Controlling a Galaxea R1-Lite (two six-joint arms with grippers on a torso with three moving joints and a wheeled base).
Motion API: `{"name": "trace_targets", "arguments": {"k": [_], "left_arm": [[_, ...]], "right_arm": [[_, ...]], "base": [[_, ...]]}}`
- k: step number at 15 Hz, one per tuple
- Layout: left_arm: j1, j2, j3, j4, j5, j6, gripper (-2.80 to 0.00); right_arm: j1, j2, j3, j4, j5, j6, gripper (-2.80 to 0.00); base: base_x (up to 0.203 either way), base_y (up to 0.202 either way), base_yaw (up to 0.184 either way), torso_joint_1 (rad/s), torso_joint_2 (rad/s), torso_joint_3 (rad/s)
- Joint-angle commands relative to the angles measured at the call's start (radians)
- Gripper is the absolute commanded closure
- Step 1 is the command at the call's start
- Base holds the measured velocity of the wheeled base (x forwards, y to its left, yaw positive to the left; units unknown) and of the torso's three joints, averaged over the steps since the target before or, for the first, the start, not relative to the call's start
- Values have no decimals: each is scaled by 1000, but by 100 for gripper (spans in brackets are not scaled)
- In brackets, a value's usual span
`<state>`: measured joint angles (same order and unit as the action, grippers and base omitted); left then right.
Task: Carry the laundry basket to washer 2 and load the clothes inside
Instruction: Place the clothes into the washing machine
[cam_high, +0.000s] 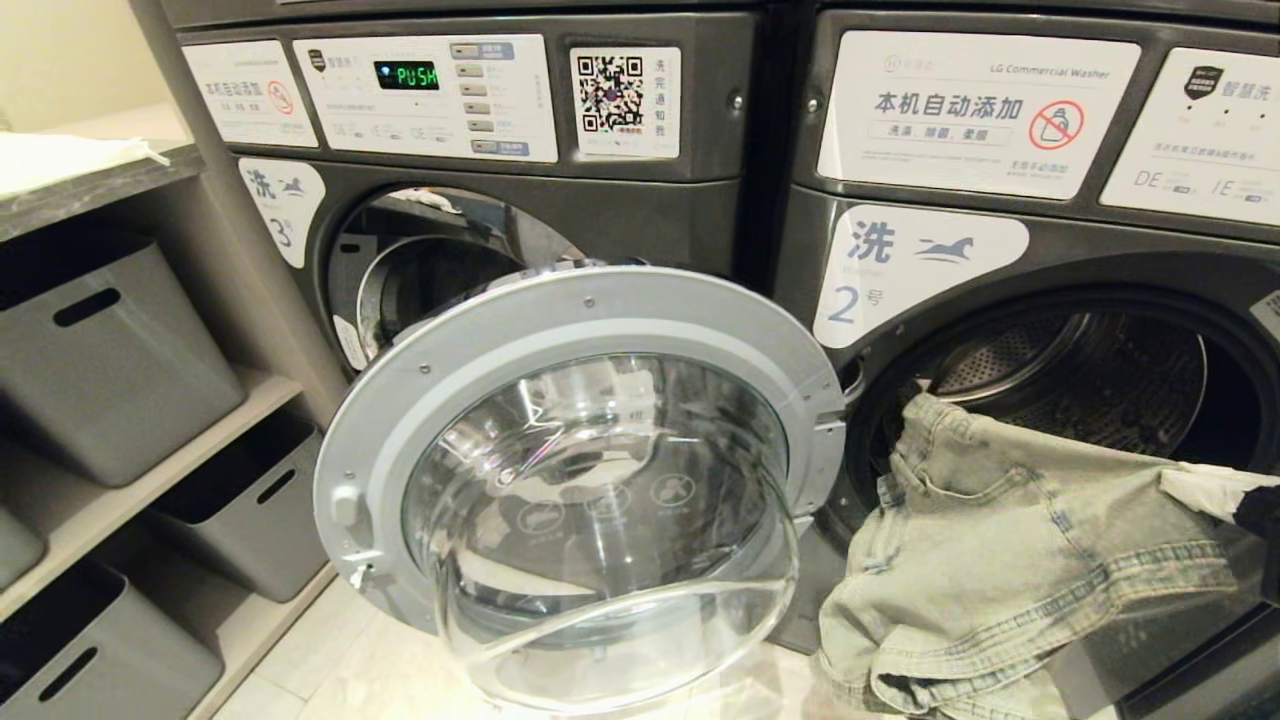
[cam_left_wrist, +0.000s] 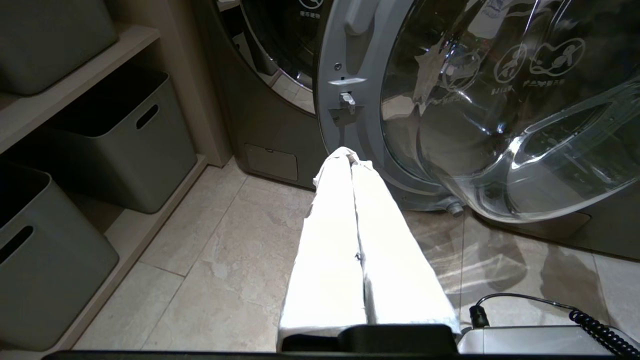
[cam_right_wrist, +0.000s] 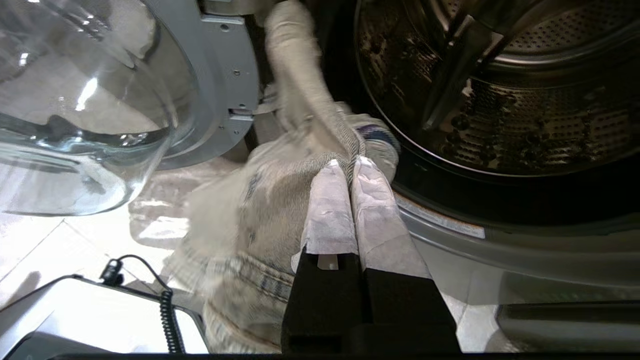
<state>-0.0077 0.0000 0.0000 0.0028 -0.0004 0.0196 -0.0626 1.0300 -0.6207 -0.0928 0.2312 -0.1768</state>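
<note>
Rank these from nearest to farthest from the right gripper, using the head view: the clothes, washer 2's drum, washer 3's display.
1. The clothes, pinched in the right gripper.
2. Washer 2's drum, just behind it.
3. Washer 3's display, far upper left.

Washer 2 (cam_high: 1010, 250), dark grey with a white "2" label, is standing with its round door (cam_high: 580, 480) swung wide open. The clothes (cam_high: 1000, 570), pale washed denim, are hanging at the drum's mouth, outside the drum, from the right gripper.
</note>
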Motion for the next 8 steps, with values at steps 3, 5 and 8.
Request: {"name": "trace_targets", "arguments": {"k": [3,5,8], "left_arm": [[0,2,0,0,-1,0,0],[0,2,0,0,-1,0,0],[0,2,0,0,0,0,0]], "right_arm": [[-1,33,5,-2,-68,0,0],[-3,85,-5,-4,-108,20,0],[-6,135,-26,-4,-124,111,0]], "base": [[0,0,0,0,0,0],[0,0,0,0,0,0],[0,0,0,0,0,0]]}}
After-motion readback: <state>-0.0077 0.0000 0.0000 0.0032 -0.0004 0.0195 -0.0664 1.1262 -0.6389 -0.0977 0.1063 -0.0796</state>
